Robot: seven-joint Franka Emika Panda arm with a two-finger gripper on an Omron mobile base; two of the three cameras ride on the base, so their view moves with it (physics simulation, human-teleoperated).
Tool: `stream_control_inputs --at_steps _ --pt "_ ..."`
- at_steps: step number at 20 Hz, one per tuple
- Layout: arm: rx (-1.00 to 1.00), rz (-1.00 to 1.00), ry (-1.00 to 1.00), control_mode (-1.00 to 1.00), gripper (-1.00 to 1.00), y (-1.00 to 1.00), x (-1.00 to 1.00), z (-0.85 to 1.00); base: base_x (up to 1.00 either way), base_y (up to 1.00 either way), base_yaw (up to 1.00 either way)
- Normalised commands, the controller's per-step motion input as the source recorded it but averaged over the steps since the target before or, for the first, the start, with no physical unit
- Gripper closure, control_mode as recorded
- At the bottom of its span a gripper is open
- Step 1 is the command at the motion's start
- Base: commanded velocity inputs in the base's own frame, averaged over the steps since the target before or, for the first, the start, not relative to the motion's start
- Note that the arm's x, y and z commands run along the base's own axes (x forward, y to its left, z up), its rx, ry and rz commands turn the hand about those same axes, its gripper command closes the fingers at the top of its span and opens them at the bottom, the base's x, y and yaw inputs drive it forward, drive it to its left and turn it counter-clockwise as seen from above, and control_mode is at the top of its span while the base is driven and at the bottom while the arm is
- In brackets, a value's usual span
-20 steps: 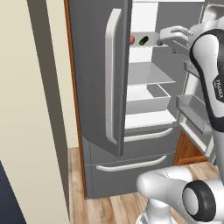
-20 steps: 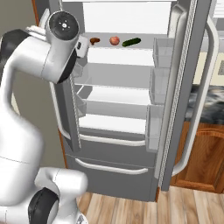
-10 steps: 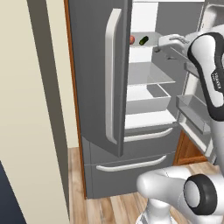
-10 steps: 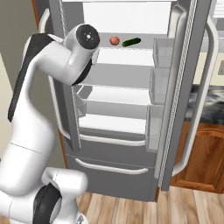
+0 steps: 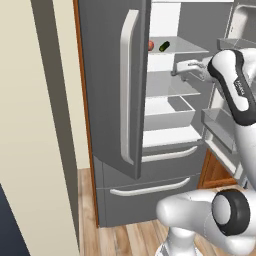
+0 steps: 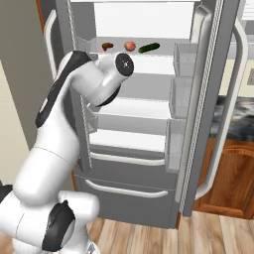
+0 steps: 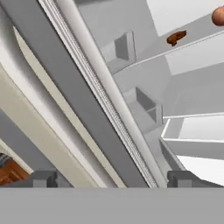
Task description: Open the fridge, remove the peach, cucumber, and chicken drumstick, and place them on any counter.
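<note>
- right base view showed the fridge (image 6: 149, 198) with both upper doors swung wide and its two lower drawers shut
- on the top shelf lay three things in a row: the chicken drumstick (image 6: 107, 46) to the left, the peach (image 6: 130, 45) in the middle, the cucumber (image 6: 149, 47) to the right, each near its neighbour but apart
- the white arm rose from the lower left of that view and bent in front of the left side of the fridge's inside, below the top shelf
- left base view had the left door's outer face in front, with the peach (image 5: 150, 45) and the cucumber (image 5: 164, 46) seen past it on the top shelf
- in that view the gripper (image 5: 176, 69) sat in front of the open fridge, level with the shelf below the food and well apart from all three things
- hand view gave the two fingertips (image 7: 43, 179) spread wide with nothing between them
- in the hand view the drumstick (image 7: 176, 37) and part of the peach (image 7: 218, 15) lay far up at the right
- a strip of the counter (image 6: 238, 115) on brown cabinets showed right of the fridge
</note>
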Motion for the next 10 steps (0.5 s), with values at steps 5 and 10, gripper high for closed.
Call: stream_control_inputs --at_steps 5,10 --pt "0.00 0.19 0.00 -1.00 -1.00 -0.02 0.58 -0.34 0.00 0.00 0.00" --pt "0.01 0.10 0.00 -1.00 -1.00 0.00 0.55 -0.02 0.00 0.00 0.00"
